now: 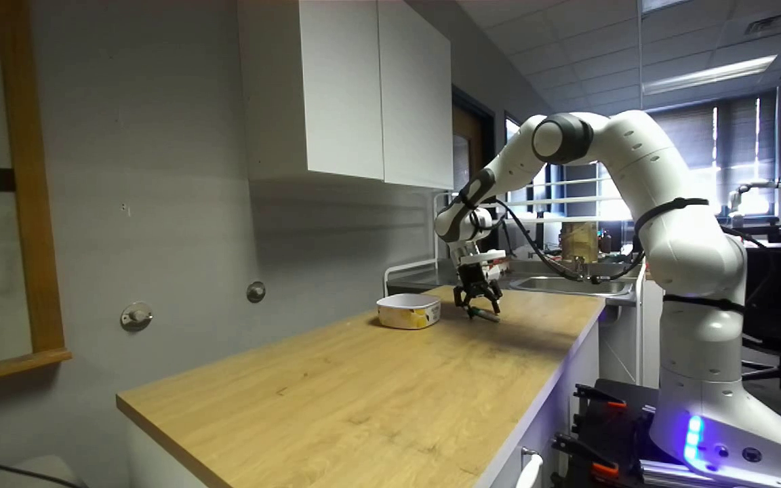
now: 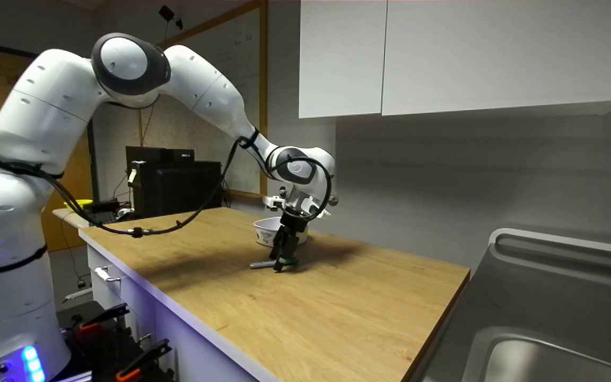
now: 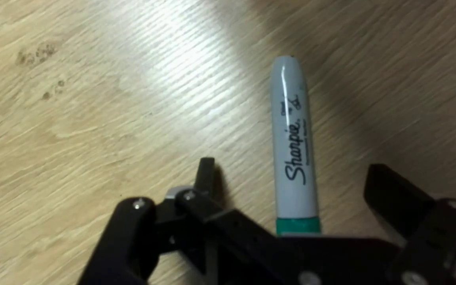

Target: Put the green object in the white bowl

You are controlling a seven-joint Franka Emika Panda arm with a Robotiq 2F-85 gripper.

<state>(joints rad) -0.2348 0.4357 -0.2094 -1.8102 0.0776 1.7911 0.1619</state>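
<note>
The green object is a marker with a grey body and a green cap. In the wrist view the marker (image 3: pixel 292 150) lies flat on the table between the two fingers of my gripper (image 3: pixel 292 167). The fingers stand wide apart with a gap on each side of it. The palm hides most of the cap. The marker (image 1: pixel 485 314) is also under my gripper (image 1: pixel 479 308) in both exterior views, with its grey end (image 2: pixel 261 265) showing. The white bowl (image 1: pixel 408 317), whitish with a yellow pattern, stands upright beside the gripper. The gripper partly covers the bowl (image 2: pixel 267 232) in an exterior view.
The wooden tabletop (image 1: pixel 336 393) carries the bowl and marker. A grey wall (image 1: pixel 336 271) runs along its back edge, with white cabinets (image 1: pixel 343 88) hanging above. A metal sink (image 2: pixel 528 355) adjoins the table's end. A white rail frame (image 1: pixel 390 271) stands near that end.
</note>
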